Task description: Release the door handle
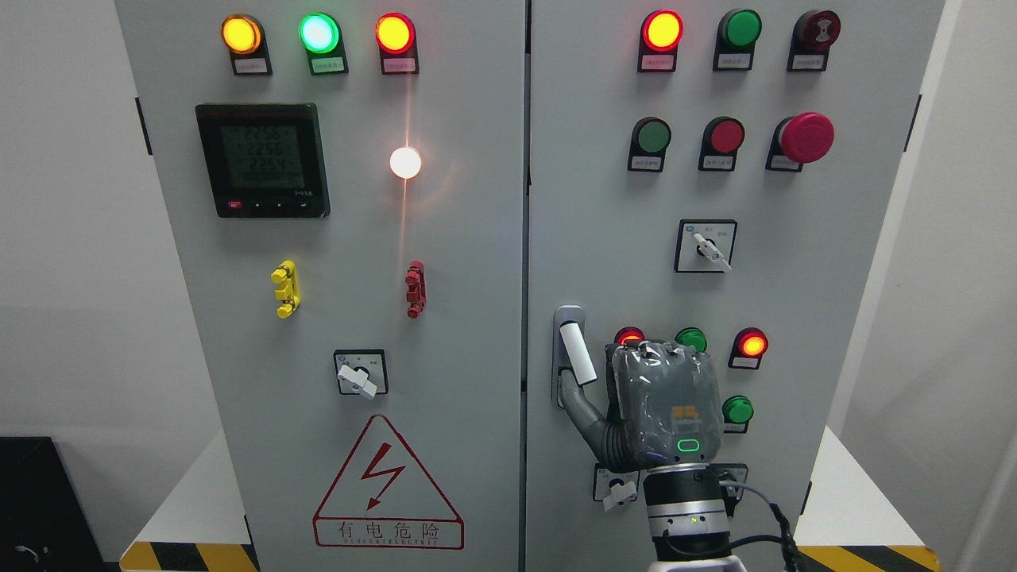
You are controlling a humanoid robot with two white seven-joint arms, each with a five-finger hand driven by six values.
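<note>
Door handle [578, 355] by right hand [636, 405]; warning label [388, 492] reads 有电危险.

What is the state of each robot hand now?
Left robot hand: not in view.
Right robot hand: thumb beside the white lever door handle; grip cannot be told.

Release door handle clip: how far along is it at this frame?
Done: the cabinet doors look closed, seam flush. In hand: the right hand is by the door handle, its thumb reaching to the handle's base; whether it still touches is unclear. Left: pull the hand clear of the panel.
</note>
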